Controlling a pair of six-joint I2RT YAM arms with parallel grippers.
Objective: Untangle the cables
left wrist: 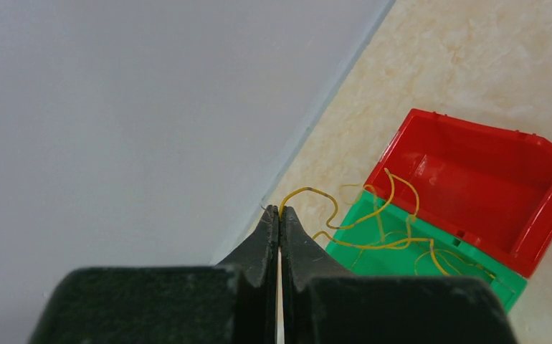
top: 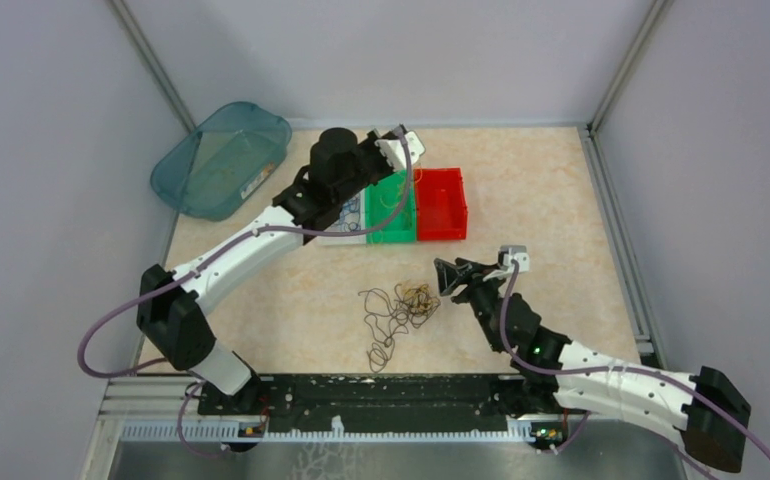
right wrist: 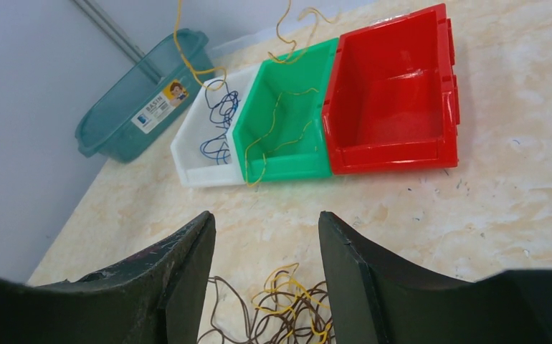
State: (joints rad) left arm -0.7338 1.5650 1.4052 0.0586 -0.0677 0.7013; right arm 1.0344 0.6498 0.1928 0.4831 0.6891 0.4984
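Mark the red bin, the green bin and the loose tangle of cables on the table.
red bin (right wrist: pixel 395 156): right wrist view, on its front wall.
green bin (right wrist: pixel 287 168): right wrist view, on its front wall.
tangle of cables (top: pixel 413 298): top external view, on its dense yellow-and-brown knot.

I see beige marble-pattern table (top: pixel 561 200). Three small bins in row at far middle, sides touching, left to right: white bin (right wrist: pixel 198 161), green bin (top: pixel 391 205), red bin (top: pixel 441 205). Teal plastic basin (top: pixel 223 160) at far left corner, label on side, apart from bins. Loose tangle of cables (top: pixel 396 310), dark brown and yellow, lies on bare surface near table middle, nearer to me than bins, not touching them. Black rail (top: pixel 381 390) along near edge.
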